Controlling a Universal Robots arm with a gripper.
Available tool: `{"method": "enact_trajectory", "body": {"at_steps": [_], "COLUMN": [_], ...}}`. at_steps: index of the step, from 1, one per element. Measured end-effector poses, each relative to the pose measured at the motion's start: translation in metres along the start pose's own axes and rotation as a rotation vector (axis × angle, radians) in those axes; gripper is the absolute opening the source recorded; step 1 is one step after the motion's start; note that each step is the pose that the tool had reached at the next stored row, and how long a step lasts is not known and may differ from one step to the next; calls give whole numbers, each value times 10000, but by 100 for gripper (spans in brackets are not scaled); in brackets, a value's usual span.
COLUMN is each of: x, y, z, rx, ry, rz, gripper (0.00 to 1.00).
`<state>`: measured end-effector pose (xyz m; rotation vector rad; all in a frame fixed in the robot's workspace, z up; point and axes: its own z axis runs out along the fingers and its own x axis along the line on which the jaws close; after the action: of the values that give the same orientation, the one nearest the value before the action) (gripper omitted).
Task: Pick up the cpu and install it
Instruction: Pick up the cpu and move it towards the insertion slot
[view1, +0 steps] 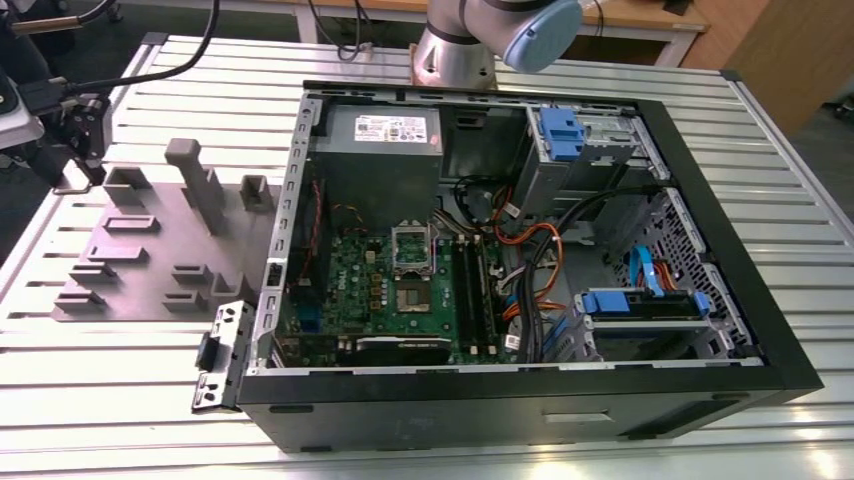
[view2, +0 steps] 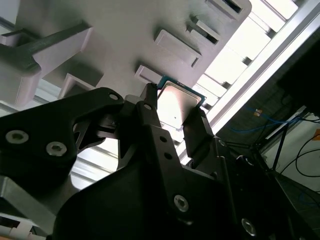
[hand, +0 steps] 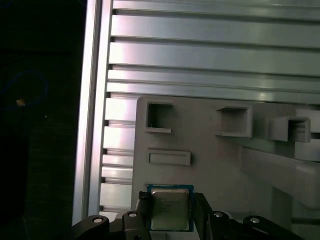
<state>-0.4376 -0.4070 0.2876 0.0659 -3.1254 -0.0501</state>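
Along an edge of the grey plate (hand: 215, 160), the end effector (hand: 170, 201) pinches the cpu (hand: 170, 214) by opposite sides.

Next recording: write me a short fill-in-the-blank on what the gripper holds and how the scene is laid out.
The gripper is shut on the ____. In the exterior view, the grey fixture plate lies at that view's ____ of the open computer case. The motherboard inside the case is coloured ____.
Missing words: cpu; left; green.
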Motion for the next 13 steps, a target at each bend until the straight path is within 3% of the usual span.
{"method": "enact_trajectory", "body": {"at_steps": [8, 13], "x": [1, 1], "y": [2, 3], "z": [-83, -97], "rx": [0, -1], "ry": [0, -2], "rz": [-1, -1], "gripper": [45, 45]}}
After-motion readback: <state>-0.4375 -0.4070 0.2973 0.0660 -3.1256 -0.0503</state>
